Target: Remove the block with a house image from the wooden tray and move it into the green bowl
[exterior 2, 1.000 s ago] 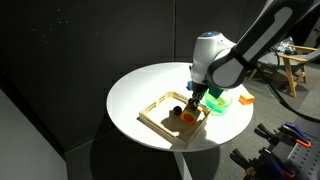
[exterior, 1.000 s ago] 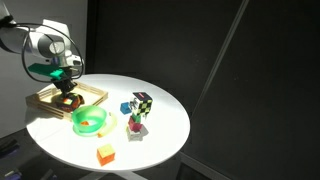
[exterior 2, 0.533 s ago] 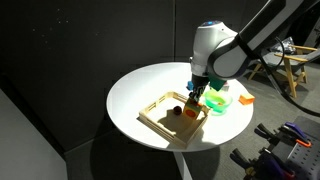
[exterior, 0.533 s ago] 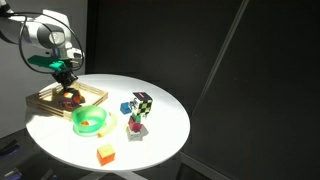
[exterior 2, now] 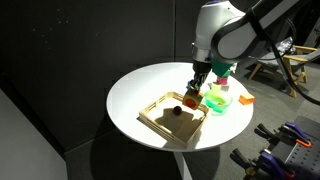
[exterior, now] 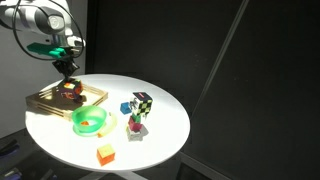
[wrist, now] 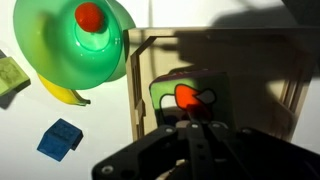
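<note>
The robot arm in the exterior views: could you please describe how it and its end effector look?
The arm has rounded white shells with dark bands at the joints. A green part sits near the wrist. The end effector is black and narrow; the wrist view shows its jointed fingers. No markings are legible.

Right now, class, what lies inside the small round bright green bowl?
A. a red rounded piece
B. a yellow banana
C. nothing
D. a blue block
A: in the wrist view a red rounded piece sits in the middle of the green bowl; the blue block and yellow banana lie outside it.
</note>
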Controlling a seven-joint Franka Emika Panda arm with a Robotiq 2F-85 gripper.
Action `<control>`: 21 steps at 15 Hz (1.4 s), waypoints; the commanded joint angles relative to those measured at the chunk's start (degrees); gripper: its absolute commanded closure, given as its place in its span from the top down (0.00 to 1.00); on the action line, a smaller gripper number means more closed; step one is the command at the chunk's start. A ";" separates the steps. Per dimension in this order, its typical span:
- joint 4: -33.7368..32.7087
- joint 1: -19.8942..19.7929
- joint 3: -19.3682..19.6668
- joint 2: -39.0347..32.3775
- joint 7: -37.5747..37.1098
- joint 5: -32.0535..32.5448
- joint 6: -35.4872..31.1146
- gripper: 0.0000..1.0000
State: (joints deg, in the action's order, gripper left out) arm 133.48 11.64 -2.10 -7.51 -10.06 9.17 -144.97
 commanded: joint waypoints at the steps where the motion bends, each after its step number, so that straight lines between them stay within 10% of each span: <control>1: -0.28 -1.72 -1.02 3.96 -1.71 -1.26 4.70 0.02; 21: -1.41 -11.15 2.70 11.46 3.13 -13.73 20.24 0.02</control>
State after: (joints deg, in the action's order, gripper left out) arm 133.18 1.85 -0.23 3.34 -8.47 -3.17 -126.87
